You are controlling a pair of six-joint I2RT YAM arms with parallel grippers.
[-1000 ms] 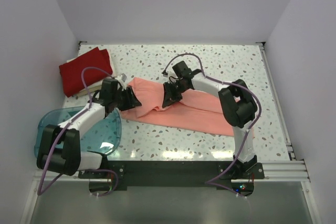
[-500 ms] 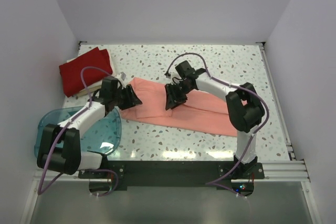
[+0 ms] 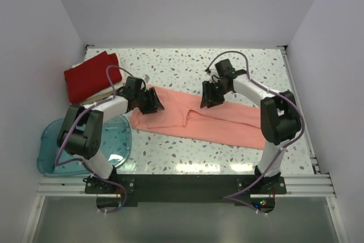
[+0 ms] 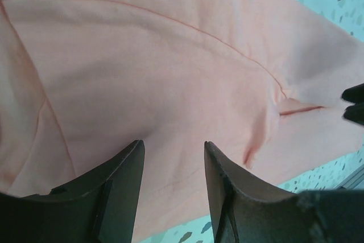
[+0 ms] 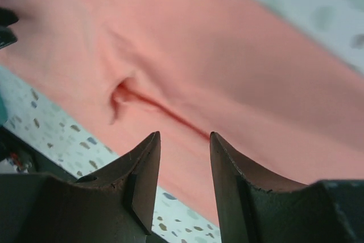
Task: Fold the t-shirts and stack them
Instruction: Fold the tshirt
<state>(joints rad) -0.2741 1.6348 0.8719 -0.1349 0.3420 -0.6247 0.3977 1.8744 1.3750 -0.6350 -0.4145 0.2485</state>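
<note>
The salmon-pink t-shirt (image 3: 227,124) lies spread in a long band across the middle of the table. It fills the left wrist view (image 4: 170,55) and the right wrist view (image 5: 239,55), with a crease near its centre. My left gripper (image 3: 153,102) is open just over the shirt's left part, its jaws (image 4: 173,143) apart with cloth below. My right gripper (image 3: 209,96) is open over the shirt's back edge, its jaws (image 5: 185,135) apart. The deep red t-shirt (image 3: 91,75) lies folded at the back left on the cream-white t-shirt (image 3: 96,96), of which only a sliver shows.
A translucent blue plastic tub (image 3: 85,146) sits at the front left, partly under my left arm. White walls close in the speckled table (image 3: 250,66) at the left, back and right. A metal rail (image 3: 298,95) runs along the right edge.
Both grippers have moved to the right and a little farther back over the pink shirt. The left arm has stretched out from over the tub. The folded flap at the shirt's middle now lies flatter.
</note>
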